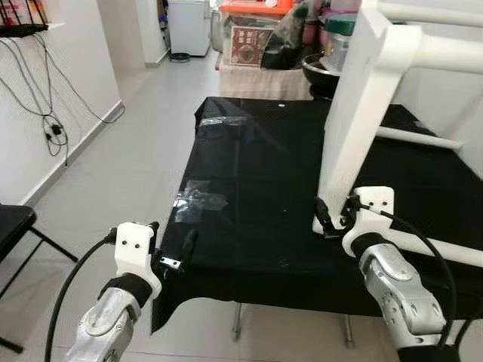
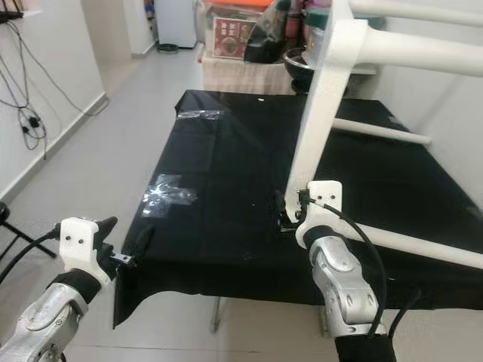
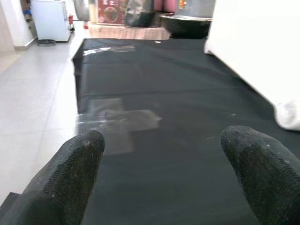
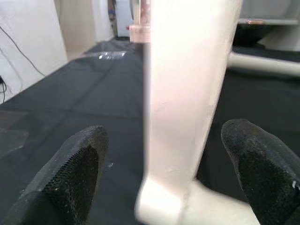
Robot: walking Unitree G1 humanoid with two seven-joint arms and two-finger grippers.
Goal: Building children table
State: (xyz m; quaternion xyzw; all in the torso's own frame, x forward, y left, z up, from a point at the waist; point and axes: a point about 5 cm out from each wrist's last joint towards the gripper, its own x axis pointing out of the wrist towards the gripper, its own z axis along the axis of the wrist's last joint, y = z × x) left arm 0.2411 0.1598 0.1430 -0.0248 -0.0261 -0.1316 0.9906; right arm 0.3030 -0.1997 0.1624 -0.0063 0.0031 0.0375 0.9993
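One black-covered table [image 1: 256,196] is seen bearing a white frame [image 1: 355,128], upright at its near right. The right gripper [image 4: 161,178] is spread wide about the frame's post; the left gripper [image 3: 164,173] is held open at the near left edge.

table cover [image 1: 256,196]: plain black, glossy clear tape patches
table frame [image 1: 355,128]: white
left gripper [image 3: 164,178]: black textured fingers, white mount
right gripper [image 4: 159,178]: black textured fingers
floor [image 1: 128,173]: pale grey tiles
wall cables [image 1: 45,113]: black
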